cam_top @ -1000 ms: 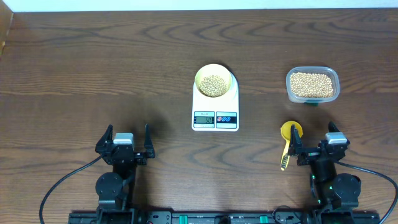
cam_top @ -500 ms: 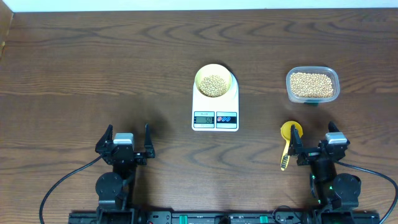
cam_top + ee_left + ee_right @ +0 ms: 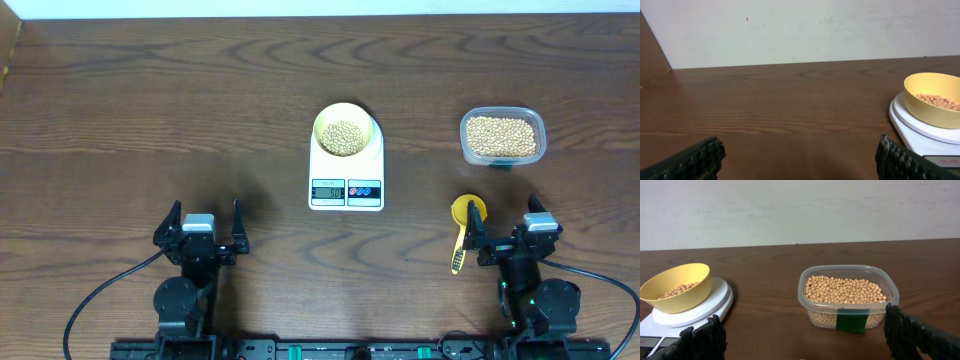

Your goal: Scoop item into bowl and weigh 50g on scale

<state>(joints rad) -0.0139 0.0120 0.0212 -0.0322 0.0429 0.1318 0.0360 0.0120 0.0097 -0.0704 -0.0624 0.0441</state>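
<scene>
A pale-yellow bowl (image 3: 345, 130) holding tan beans (image 3: 346, 136) stands on the white scale (image 3: 346, 175) at the table's middle; its display faces the near edge. The left wrist view catches the bowl (image 3: 935, 100) on the scale (image 3: 920, 132) at far right; in the right wrist view the bowl (image 3: 677, 287) and scale (image 3: 695, 312) sit at left. My left gripper (image 3: 200, 228) stands open near the front left, nothing between its fingers. Open too, my right gripper (image 3: 507, 228) rests at front right, nothing in it.
A clear plastic tub (image 3: 502, 137) full of beans stands at the back right, also seen in the right wrist view as the tub (image 3: 847, 300) with a green label. A yellow measuring spoon (image 3: 464, 225) lies on the wood just left of my right gripper.
</scene>
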